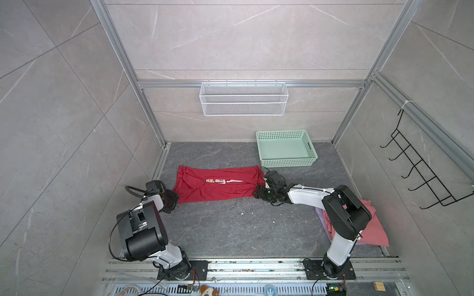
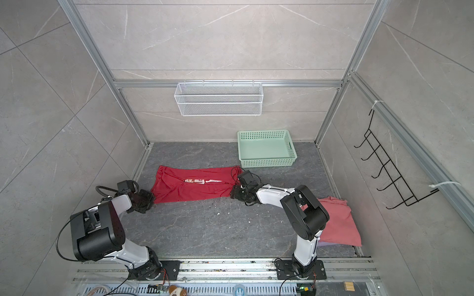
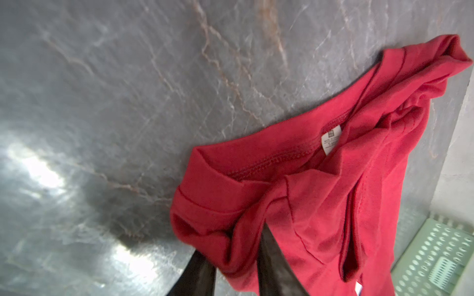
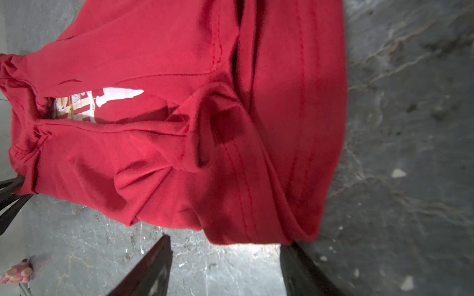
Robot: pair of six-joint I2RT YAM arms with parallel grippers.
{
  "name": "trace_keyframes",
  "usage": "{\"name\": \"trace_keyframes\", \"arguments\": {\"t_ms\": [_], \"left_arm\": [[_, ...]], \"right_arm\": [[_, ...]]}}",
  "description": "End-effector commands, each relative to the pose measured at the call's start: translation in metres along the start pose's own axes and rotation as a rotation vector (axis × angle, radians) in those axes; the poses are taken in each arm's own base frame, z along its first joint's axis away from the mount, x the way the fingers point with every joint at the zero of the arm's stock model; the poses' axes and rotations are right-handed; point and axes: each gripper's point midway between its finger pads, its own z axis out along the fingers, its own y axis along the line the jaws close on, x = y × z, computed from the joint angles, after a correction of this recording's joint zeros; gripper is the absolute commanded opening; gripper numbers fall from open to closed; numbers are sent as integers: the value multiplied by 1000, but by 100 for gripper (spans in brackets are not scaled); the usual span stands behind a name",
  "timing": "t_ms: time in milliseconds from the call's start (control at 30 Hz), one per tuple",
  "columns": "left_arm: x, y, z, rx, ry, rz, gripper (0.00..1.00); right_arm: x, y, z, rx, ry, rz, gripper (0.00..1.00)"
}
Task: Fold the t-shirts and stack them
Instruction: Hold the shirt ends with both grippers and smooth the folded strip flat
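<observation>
Cloth first: red t-shirt (image 1: 218,189) lies rumpled and stretched sideways on dark table (image 1: 230,230), left of centre, white-and-gold print (image 1: 223,181) showing in gap between folds. Left gripper (image 3: 230,239) at shirt's left end, jaws narrow, bunched cloth by collar pinched between them. Right gripper (image 4: 228,239) at right end near hem, jaws wide, nothing held. Mint-green basket (image 1: 287,162) just behind shirt's right end. Salmon-pink t-shirt (image 2: 338,223) heaped at table's right edge, partly behind right arm, with lavender t-shirt (image 1: 320,214) peeking from under it.
</observation>
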Motion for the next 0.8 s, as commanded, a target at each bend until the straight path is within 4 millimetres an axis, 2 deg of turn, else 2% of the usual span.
{"name": "trace_keyframes", "arguments": {"t_ms": [0, 100, 167, 200, 267, 333, 400, 533, 667, 767], "left_arm": [[-1, 12, 1, -60, 1, 21, 20], [-3, 10, 1, -59, -6, 32, 14], [-4, 10, 2, -60, -6, 37, 9], [-4, 11, 2, -63, -7, 39, 8], [-6, 10, 4, -62, -9, 52, 5], [-11, 7, 4, -62, -22, 75, 0], [-17, 4, 2, -68, -37, 93, 0], [-25, 3, -8, -82, -73, 96, 0], [-33, 13, -31, -156, -143, 86, 0], [-35, 15, -44, -171, -181, 72, 0]], "right_arm": [[16, -27, 15, 129, 60, 8, 66], [16, -31, 18, 210, 55, -36, 64], [17, -34, 21, 274, 59, -68, 57], [17, -35, 22, 299, 61, -81, 49], [17, -41, 21, 369, 61, -105, 25], [17, -45, 18, 421, 53, -134, 11], [15, -48, 14, 445, 44, -146, 2], [7, -52, -4, 485, 10, -180, 0], [0, -60, -31, 544, -35, -239, 0], [2, -65, -46, 562, -40, -260, 0]]}}
